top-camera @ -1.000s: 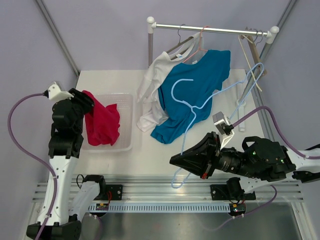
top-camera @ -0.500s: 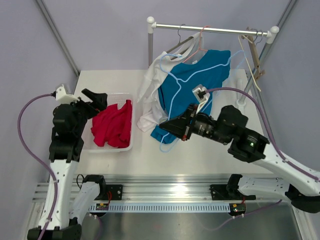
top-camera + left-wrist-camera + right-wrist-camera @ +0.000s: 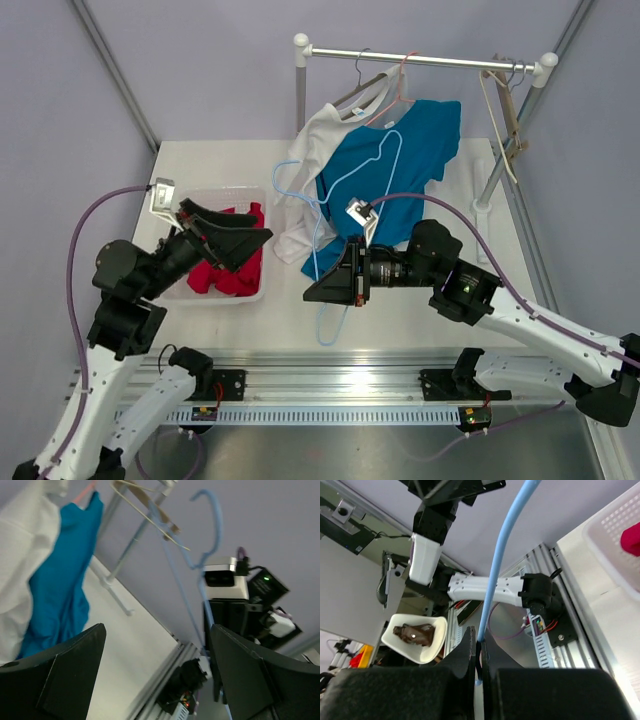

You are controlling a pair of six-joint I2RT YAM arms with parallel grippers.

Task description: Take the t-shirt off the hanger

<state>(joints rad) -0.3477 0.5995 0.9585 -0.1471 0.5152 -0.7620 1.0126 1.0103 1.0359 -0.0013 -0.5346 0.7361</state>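
Note:
A red t-shirt [image 3: 225, 275] lies bunched in the white basket [image 3: 262, 205], with a corner of it [image 3: 632, 540] showing in the right wrist view. My left gripper [image 3: 255, 245] hovers well above it, open and empty [image 3: 157, 630]. My right gripper [image 3: 312, 292] is shut on the thin wire of a bare light blue hanger [image 3: 320, 325], at the table's middle. That wire [image 3: 501, 555] runs up from between the closed jaws [image 3: 480, 650]. The hanger's hook [image 3: 216, 520] shows in the left wrist view.
A blue t-shirt [image 3: 400, 170] and a white t-shirt [image 3: 310, 170] hang on hangers from the metal rail [image 3: 430, 60] at the back. Wooden hangers [image 3: 505, 100] hang at the rail's right end. The basket's mesh wall [image 3: 615, 540] lies well below the right gripper, off to its side.
My left gripper opened and let the red t-shirt fall into the basket, then swung right over it. My right gripper carried the blue hanger leftward to the table's middle.

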